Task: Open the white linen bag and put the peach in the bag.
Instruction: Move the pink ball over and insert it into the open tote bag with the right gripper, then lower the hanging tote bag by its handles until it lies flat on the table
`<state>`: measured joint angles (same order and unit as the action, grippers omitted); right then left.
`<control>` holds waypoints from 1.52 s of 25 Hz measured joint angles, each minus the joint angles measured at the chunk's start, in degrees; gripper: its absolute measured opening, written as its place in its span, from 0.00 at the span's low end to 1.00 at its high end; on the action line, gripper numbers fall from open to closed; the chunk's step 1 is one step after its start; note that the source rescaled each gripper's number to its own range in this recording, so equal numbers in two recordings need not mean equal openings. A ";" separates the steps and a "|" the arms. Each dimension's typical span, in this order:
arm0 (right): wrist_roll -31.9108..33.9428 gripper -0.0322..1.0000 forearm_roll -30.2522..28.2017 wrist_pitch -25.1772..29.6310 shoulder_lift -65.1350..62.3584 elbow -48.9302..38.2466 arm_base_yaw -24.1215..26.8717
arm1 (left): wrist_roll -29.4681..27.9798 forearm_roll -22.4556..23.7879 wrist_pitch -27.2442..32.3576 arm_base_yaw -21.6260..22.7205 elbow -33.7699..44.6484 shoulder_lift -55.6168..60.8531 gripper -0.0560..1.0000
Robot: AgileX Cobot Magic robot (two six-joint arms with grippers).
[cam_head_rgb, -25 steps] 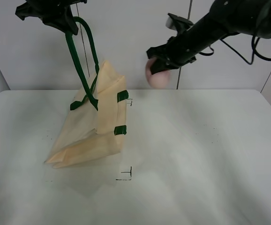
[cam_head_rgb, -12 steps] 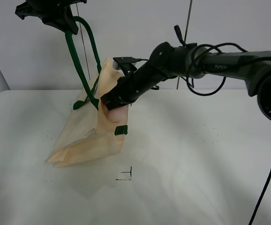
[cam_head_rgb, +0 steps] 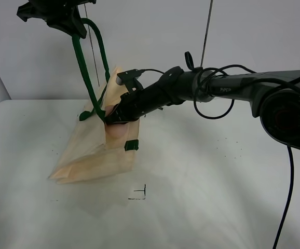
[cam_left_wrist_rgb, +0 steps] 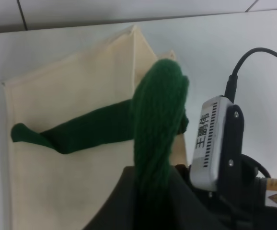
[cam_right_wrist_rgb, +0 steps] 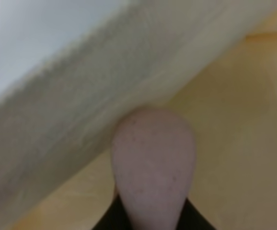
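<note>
**Peach pinched at the bag's mouth, strap held high**

Your right gripper [cam_head_rgb: 114, 120] has its dark fingers [cam_right_wrist_rgb: 109, 223] clamped on either side of the peach [cam_right_wrist_rgb: 153, 163]. The right wrist view shows the pinkish fruit pinched between them. Its rounded end is tucked just under a fold of cream fabric, with more of the cloth beyond it. From the high camera, the peach sits at the open rim of the white linen bag [cam_head_rgb: 93, 153]. It is partly within the mouth, off the counter, and just above a green tab [cam_head_rgb: 132, 145] on the rim. The right arm [cam_head_rgb: 228, 91] reaches in from the right edge and crosses the middle of the counter.

Your left gripper [cam_head_rgb: 73, 27] is closed on the green strap [cam_left_wrist_rgb: 157, 129], which runs straight into its dark jaws in the left wrist view. The gripper hangs high above the far left corner, and the strap runs taut from it down to the bag's rim. The bag leans tilted, with its lower end resting on the counter [cam_head_rgb: 217, 197] toward the left edge. A grey box [cam_left_wrist_rgb: 209, 141] with printed characters, mounted on the right arm, sits just beside the strap. A small black corner mark [cam_head_rgb: 139, 193] lies on the counter nearer the front edge, apart from the bag.
</note>
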<state>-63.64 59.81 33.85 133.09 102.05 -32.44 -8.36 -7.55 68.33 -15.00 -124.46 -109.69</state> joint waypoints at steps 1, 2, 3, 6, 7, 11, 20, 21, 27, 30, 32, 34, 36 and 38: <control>-0.30 0.03 0.06 -1.43 0.25 0.00 -0.49 | 0.00 0.00 0.00 0.00 0.00 0.00 0.05; -0.69 0.04 0.16 -2.80 0.51 0.00 -0.87 | 0.00 0.00 0.00 0.00 0.00 0.00 0.05; -0.86 0.06 0.22 -3.85 0.70 0.00 -1.19 | 0.00 0.00 0.00 0.00 0.00 0.00 0.05; -0.97 0.42 0.22 -5.14 1.12 0.00 -1.81 | 0.04 0.00 0.00 0.00 0.00 0.00 0.05; -1.04 0.61 0.22 -5.32 1.18 0.00 -1.96 | 0.04 0.00 0.00 0.00 0.00 0.00 0.05; -0.42 0.94 -0.69 -7.66 1.12 0.00 -2.47 | 0.04 0.00 0.00 0.00 0.00 0.00 0.05; 26.09 1.00 -21.72 3.65 -3.77 0.00 -0.96 | 0.04 0.00 0.00 0.00 0.07 0.00 0.05; 31.43 1.00 -25.04 6.40 -4.87 0.00 -0.52 | 0.04 0.00 0.00 0.00 0.07 0.00 0.05; 54.56 1.00 -47.16 23.34 -7.33 2.59 2.43 | 0.04 0.00 0.00 0.00 0.13 0.00 0.05; 57.78 1.00 -51.80 27.35 -7.33 3.54 4.30 | 0.04 0.00 0.00 0.00 0.13 0.00 0.05; 58.86 1.00 -52.51 28.12 -7.33 3.58 6.28 | 0.04 0.00 0.00 0.00 0.13 0.00 0.05; 59.38 1.00 -53.14 28.41 -7.33 3.58 8.73 | 0.04 0.00 0.00 0.00 0.13 0.00 0.05; 59.56 1.00 -53.97 28.41 -7.33 3.58 11.64 | 0.04 0.00 0.00 0.00 0.13 0.00 0.05; 59.62 1.00 -54.72 28.51 -7.33 3.58 15.39 | 0.04 0.00 0.00 0.00 0.13 0.00 0.05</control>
<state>-4.02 5.09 62.36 125.76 105.63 -17.06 -8.32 -7.55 68.33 -15.00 -124.33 -109.69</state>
